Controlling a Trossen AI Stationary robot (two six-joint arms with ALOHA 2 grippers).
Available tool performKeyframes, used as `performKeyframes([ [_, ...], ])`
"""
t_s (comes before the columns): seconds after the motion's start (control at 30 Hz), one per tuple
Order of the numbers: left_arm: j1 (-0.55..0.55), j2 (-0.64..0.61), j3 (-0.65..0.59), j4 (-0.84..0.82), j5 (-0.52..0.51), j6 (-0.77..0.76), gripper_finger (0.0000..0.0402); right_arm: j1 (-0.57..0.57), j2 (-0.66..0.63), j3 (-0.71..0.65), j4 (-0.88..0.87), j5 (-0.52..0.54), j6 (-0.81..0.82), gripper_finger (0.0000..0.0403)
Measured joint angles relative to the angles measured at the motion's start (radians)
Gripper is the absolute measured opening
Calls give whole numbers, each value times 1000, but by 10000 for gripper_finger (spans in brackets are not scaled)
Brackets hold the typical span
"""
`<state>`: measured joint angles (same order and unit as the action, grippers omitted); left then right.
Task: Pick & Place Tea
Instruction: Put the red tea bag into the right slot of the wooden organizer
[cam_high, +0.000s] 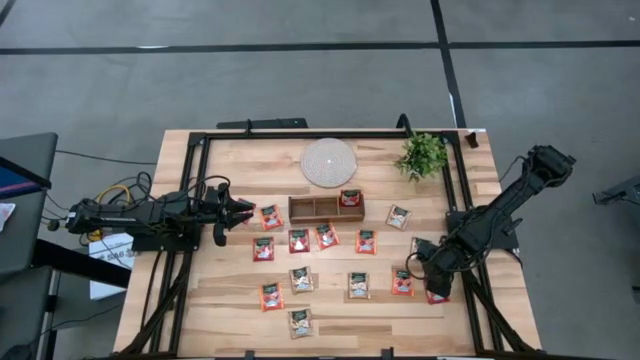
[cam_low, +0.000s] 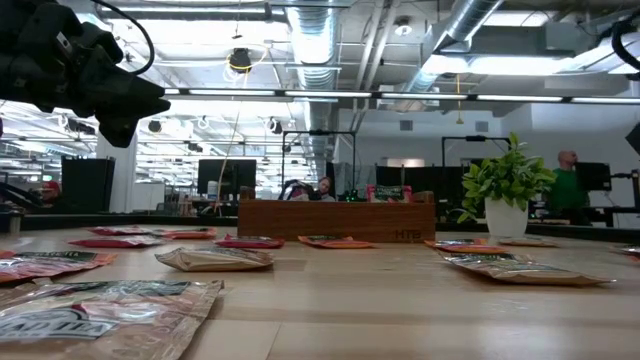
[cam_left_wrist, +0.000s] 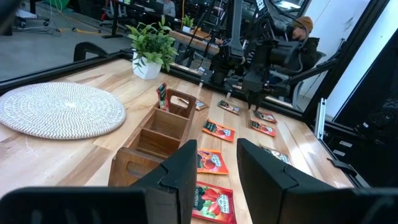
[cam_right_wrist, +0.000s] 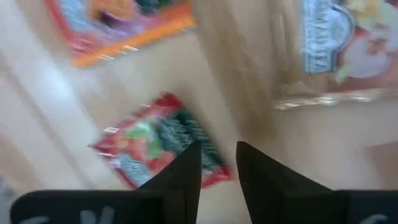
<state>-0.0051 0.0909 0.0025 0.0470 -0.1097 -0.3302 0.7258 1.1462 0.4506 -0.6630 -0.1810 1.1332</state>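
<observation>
One tea sachet (cam_left_wrist: 162, 97) upright in the wooden tray (cam_left_wrist: 163, 127), lettering unreadable

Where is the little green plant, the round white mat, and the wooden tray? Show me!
Little green plant (cam_high: 422, 155), high view, on its leaves.
Round white mat (cam_high: 328, 162), high view, on its middle.
Wooden tray (cam_high: 312, 208), high view, on an empty compartment.

Tray (cam_high: 326, 207) mid-table, one sachet (cam_high: 350, 197) in its right compartment; disc (cam_high: 328, 162) behind, plant (cam_high: 423, 155) right.
</observation>
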Motion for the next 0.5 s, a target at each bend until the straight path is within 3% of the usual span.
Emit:
performKeyframes([
  [0.5, 0, 0, 0, 0, 0, 1, 105, 65, 22, 62, 74, -23, 46, 93],
])
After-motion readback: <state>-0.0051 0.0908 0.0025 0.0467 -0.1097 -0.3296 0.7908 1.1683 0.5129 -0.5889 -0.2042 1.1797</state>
